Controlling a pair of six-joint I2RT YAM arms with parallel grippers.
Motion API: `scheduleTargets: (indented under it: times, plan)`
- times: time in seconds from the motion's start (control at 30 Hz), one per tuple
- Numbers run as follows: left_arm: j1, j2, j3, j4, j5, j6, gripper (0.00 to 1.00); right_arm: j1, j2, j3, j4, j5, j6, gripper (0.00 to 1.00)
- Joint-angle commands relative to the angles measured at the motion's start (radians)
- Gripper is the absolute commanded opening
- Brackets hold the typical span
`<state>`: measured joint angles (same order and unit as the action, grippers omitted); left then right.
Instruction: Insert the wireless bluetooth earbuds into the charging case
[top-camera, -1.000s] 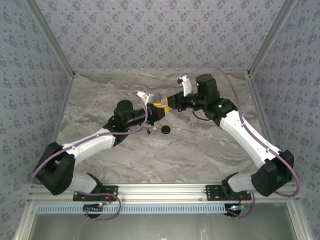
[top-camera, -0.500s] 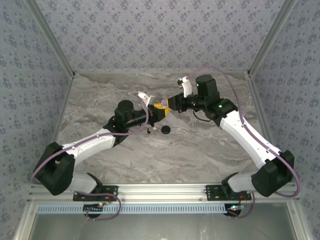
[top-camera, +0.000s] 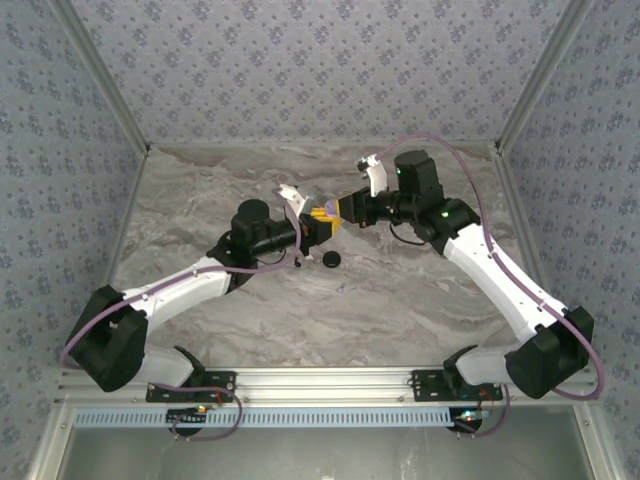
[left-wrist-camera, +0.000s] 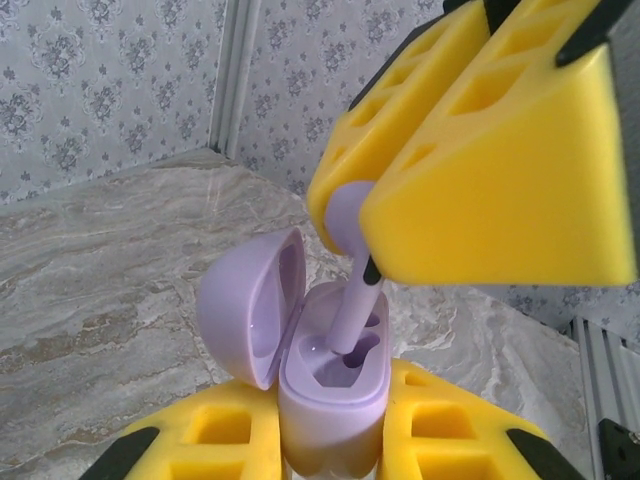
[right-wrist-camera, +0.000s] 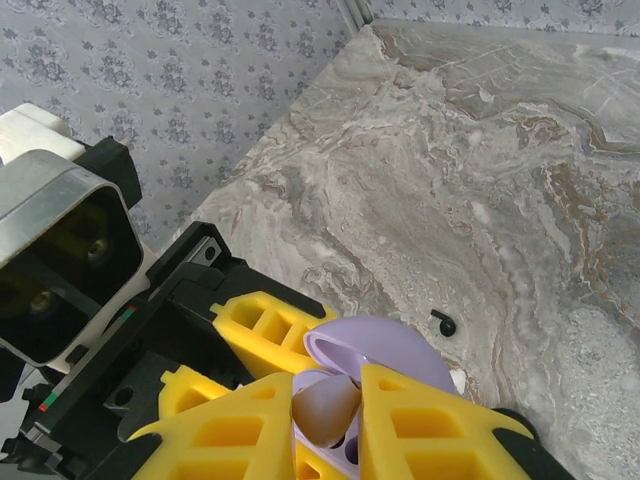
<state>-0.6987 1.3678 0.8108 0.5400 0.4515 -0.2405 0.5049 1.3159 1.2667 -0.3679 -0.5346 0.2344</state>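
- Since a second ago both arms have barely moved, and the yellow fingers are still together over the table (top-camera: 420, 300), just past centre toward 12 o'clock.
- Left gripper (left-wrist-camera: 330, 445): clamped tight round the body of the case (left-wrist-camera: 335, 400) and holding it upright off the table.
- Right gripper (right-wrist-camera: 330, 410): nearly closed, pinching the head of a lilac earbud (left-wrist-camera: 350, 300) from above.
- Case: the lid (left-wrist-camera: 250, 310) is hinged open toward 9 o'clock in the left wrist view, with the wells exposed.
- Earbud: the stem points down with its tip just inside one well. I judge insertion is underway but the earbud is not seated. It needs a short straight push, then release.
- Top view: gives the arm layout, plus a black disc (top-camera: 330, 259) and a tiny black speck (top-camera: 297, 263) lying at 6 o'clock of the grippers. Case and earbud are too small there to read.
- Left wrist view: shows the stem entering the well, and the neighbouring well looks empty.
- Right wrist view: shows the lid from above, but its own fingers hide the stem contact. A small black hooked bit sits on the marble at 3 o'clock.
- Second earbud: cannot tell where it is.
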Motion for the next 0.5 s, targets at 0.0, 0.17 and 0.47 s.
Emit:
scheduleTargets:
  times: [0.0,0.17,0.47]
  plan:
    - [-0.006,-0.029,0.040,-0.006,-0.009,0.061,0.19,0.001,-0.027,0.025,-0.016,-0.001,-0.017,0.21]
    - [-0.005,-0.029,0.042,-0.014,-0.015,0.085,0.18,0.000,-0.029,0.023,-0.020,0.006,-0.021,0.21]
    - [-0.007,-0.030,0.041,-0.021,-0.023,0.112,0.17,0.000,-0.029,0.019,-0.026,0.012,-0.023,0.21]
